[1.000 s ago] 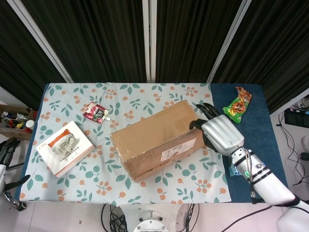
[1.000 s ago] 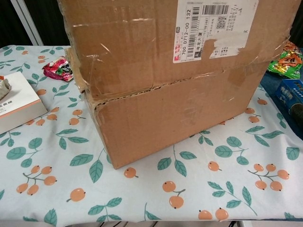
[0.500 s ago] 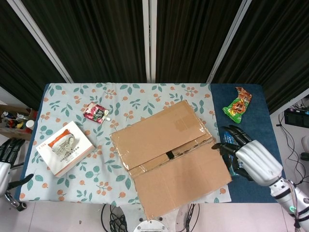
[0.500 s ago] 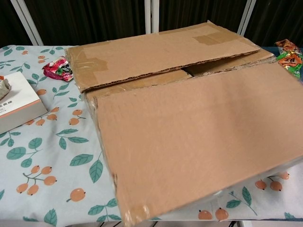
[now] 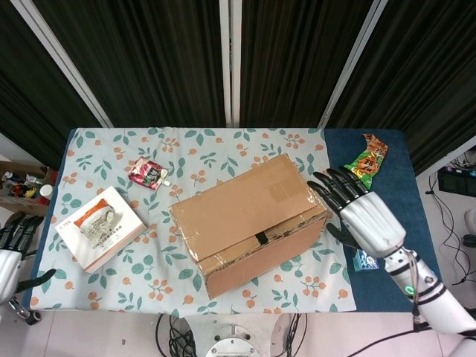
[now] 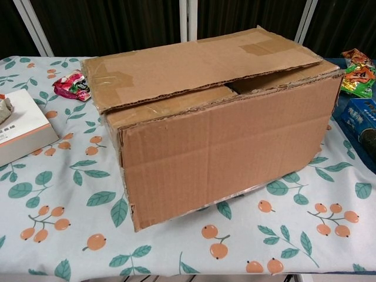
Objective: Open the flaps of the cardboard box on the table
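The cardboard box sits mid-table, long side towards me. Its near long flap hangs down over the front wall. The far long flap lies flat on top, with brown tape on it. Under its edge the inner end flaps show through a gap. My right hand hovers at the box's right end, fingers spread, holding nothing and not touching the box. My left hand hangs off the table's left edge, fingers apart and empty. Neither hand appears in the chest view.
A white carton lies at the left, with a red pouch behind it. A green snack bag and a small blue box lie right of the cardboard box, close to my right hand.
The near flap swung from upright, through horizontal, down against the box front. My right hand left the flap and moved back beside the box's right end.
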Robot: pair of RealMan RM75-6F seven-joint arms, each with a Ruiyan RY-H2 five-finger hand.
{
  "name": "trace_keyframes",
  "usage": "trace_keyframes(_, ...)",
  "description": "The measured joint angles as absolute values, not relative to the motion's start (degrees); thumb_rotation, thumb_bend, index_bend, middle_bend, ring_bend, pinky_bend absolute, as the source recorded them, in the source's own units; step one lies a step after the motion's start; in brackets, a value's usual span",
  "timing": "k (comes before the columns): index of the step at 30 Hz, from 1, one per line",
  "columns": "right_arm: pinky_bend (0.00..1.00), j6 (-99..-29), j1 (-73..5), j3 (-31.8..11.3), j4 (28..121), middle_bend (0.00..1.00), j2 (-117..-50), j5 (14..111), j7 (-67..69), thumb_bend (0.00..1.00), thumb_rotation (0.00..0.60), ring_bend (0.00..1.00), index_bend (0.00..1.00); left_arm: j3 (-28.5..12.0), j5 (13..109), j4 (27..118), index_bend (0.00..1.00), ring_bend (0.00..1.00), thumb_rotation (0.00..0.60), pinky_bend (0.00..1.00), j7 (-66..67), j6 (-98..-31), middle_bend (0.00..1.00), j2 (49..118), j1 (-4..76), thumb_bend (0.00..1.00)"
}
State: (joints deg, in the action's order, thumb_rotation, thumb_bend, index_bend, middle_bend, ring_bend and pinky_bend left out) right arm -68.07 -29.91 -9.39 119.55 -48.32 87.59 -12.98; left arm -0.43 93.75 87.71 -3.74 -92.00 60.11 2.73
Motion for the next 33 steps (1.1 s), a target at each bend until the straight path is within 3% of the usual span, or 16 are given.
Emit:
trace_keyframes(5, 0.00, -64.8, -35.6, -12.3, 117.4, 0.00, -60.2, 77.9, -26.9, 0.00, 0.600, 0.00, 0.00, -0.4, 93.0, 87.6, 0.07, 0.09, 0.565, 0.20, -4.5, -92.1, 0.12, 59.7, 2.3, 0.03)
trace_keyframes(11, 0.00, -62.1, -39.8, -13.5, 114.9, 0.00, -65.8, 70.4, -32.9, 0.00, 0.600, 0.00, 0.00, -0.3, 92.8, 86.6, 0.07, 0.09, 0.564, 0.20, -5.4, -92.2, 0.12, 60.0, 2.1, 0.03)
trace_keyframes(33, 0.00, -60.7, -42.2, -11.2, 111.1, 0.00, -70.1, 66.0, -34.1, 0.00, 0.600, 0.00, 0.00, -0.5, 92.8, 86.2, 0.07, 0.09, 0.564, 0.20, -5.4, -92.2, 0.12, 60.2, 2.4, 0.03)
